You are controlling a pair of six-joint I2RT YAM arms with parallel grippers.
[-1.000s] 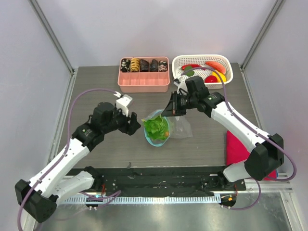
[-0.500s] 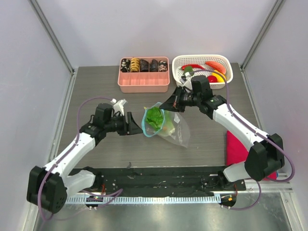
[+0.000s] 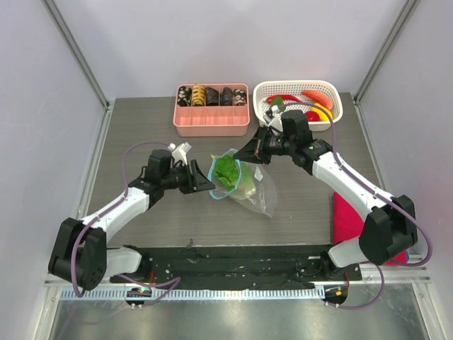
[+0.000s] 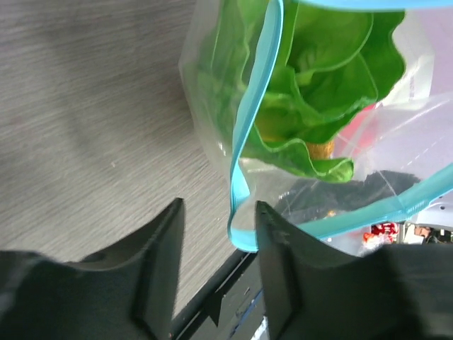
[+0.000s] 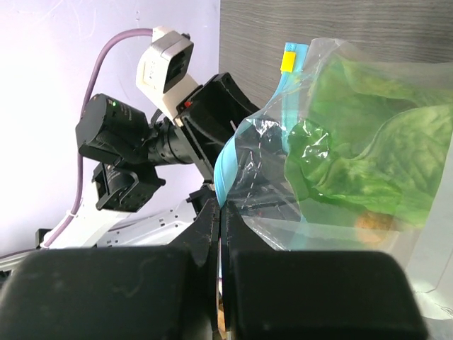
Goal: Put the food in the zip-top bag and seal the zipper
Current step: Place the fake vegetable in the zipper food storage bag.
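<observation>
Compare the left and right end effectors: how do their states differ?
The right end effector is shut, pinching the zip-top bag at its rim; the left end effector is open, the zipper end lying between its fingers, unclamped. The right sits at the mouth's far-right side, the left at its near-left side. Both are at the bag's mouth.

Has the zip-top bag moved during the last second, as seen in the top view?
Yes. The zip-top bag has shifted toward the pink tray: its open mouth now lies closer to that tray than before.
</observation>
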